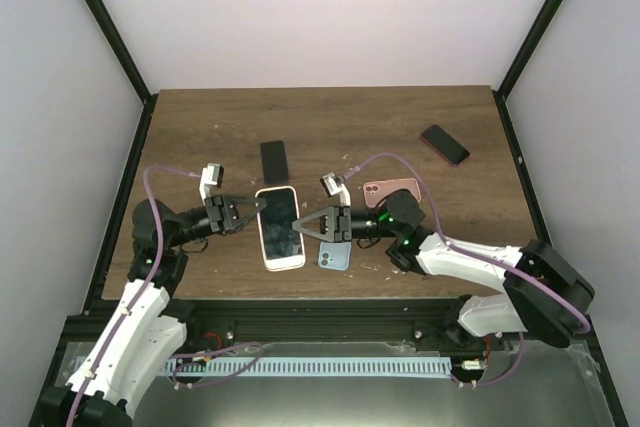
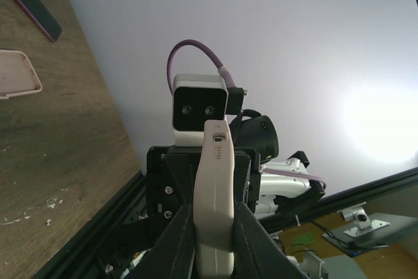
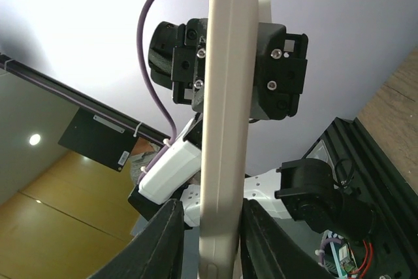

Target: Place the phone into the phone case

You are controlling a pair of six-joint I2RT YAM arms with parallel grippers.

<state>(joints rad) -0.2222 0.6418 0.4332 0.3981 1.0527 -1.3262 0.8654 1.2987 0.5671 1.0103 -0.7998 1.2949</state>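
Observation:
A phone with a dark screen and a cream-white rim (image 1: 280,229) is held level, face up, between my two grippers high above the near middle of the table. My left gripper (image 1: 261,206) is shut on its left edge. In the left wrist view both fingers (image 2: 179,240) press against the cream edge (image 2: 214,181). My right gripper (image 1: 298,230) straddles the right edge. In the right wrist view (image 3: 209,204) one finger touches the cream edge (image 3: 224,96) and a gap shows at the other.
A black phone (image 1: 274,161) lies behind the held one. A pink case (image 1: 391,190) and a dark phone with a reddish rim (image 1: 444,144) lie to the right. A light blue case (image 1: 334,255) lies under my right gripper. The wooden table (image 1: 200,127) ends at a black frame.

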